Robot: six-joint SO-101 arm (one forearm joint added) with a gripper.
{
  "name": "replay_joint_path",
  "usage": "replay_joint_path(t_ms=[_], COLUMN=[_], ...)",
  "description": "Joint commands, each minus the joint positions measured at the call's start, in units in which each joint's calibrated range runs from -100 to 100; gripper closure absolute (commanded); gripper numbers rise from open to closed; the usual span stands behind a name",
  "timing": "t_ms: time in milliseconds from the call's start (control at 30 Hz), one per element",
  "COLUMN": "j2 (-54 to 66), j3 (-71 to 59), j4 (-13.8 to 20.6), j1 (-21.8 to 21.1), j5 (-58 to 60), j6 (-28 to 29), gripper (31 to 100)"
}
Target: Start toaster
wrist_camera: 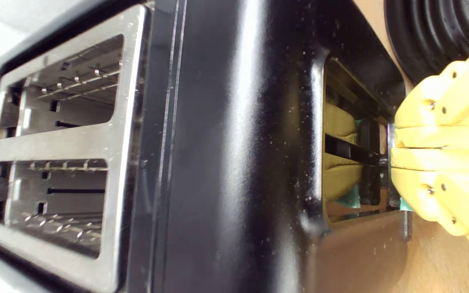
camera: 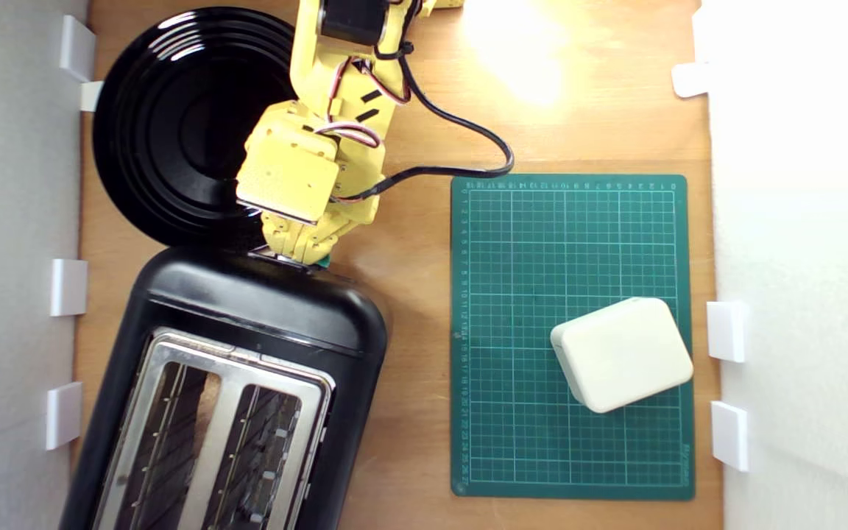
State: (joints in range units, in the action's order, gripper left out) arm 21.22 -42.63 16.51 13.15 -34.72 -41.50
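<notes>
The glossy black toaster (camera: 247, 316) fills the lower part of the exterior view's left, its silver top plate and two wire-grilled slots facing up. The slots look empty in the wrist view, where the toaster (wrist_camera: 238, 142) fills most of the frame. My yellow gripper (camera: 305, 254) points down at the toaster's far end. In the wrist view the gripper (wrist_camera: 392, 149) is shut, fingers pressed together, tips against the black lever (wrist_camera: 369, 162) with teal on it. A speck of the teal lever (camera: 325, 261) shows beside the fingers. The glossy end face mirrors the yellow fingers.
A round black plate (camera: 174, 125) lies just behind the toaster, under my arm. A green cutting mat (camera: 571, 243) on the exterior view's right carries a white rounded box (camera: 621, 353). White brackets (camera: 68, 287) line the wooden table's edges. A black cable (camera: 468, 132) loops from the arm.
</notes>
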Motion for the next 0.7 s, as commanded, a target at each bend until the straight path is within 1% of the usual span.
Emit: replay_joint_path(t_ms=[0,333,533,667], j2=[-4.06,-16.05,-19.97,-20.97], j3=[1.97,6.97,6.24,4.06], j4=[-0.66,-0.57,-0.57,-0.57], j1=[0.26,0.34,0.34,1.14], j5=[-0.27,-0.27,-0.09,4.19], j6=[1.27,3.99,4.05,3.89], gripper=[98.9,98.9,98.9,98.9])
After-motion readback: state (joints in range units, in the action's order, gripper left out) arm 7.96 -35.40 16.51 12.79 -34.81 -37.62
